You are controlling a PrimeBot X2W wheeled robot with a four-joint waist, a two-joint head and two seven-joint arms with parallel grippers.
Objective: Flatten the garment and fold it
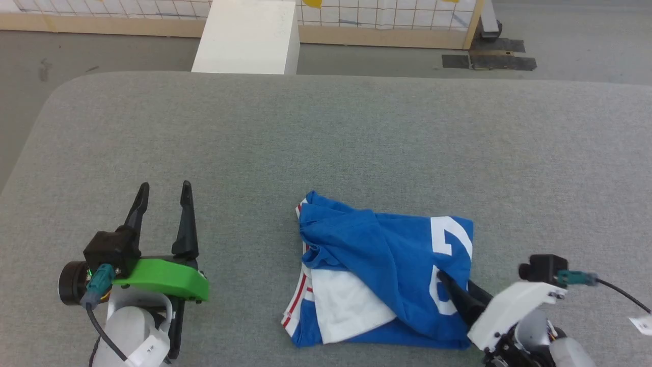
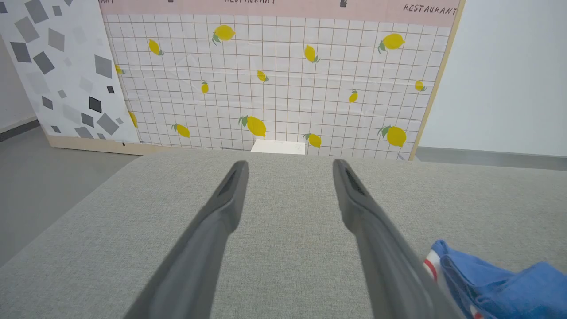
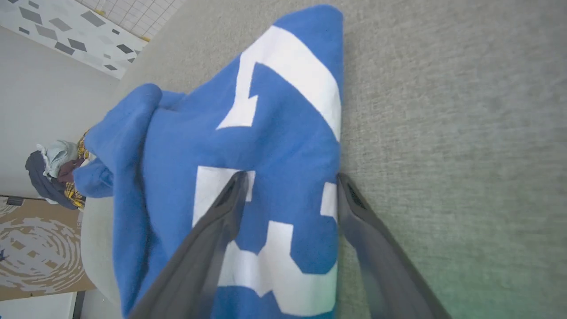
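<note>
Now, garment edge between wide-apart right jaws; left jaws apart, well clear of it.

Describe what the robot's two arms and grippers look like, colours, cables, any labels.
Left gripper: two long, dark, tapered fingers on a bright green bracket, black camera block, teal connector with dark cable, pale forearm carrying a white tag. Right gripper: the same dark fingers, but a white bracket, black camera block, teal connector, thin black cable.
</note>
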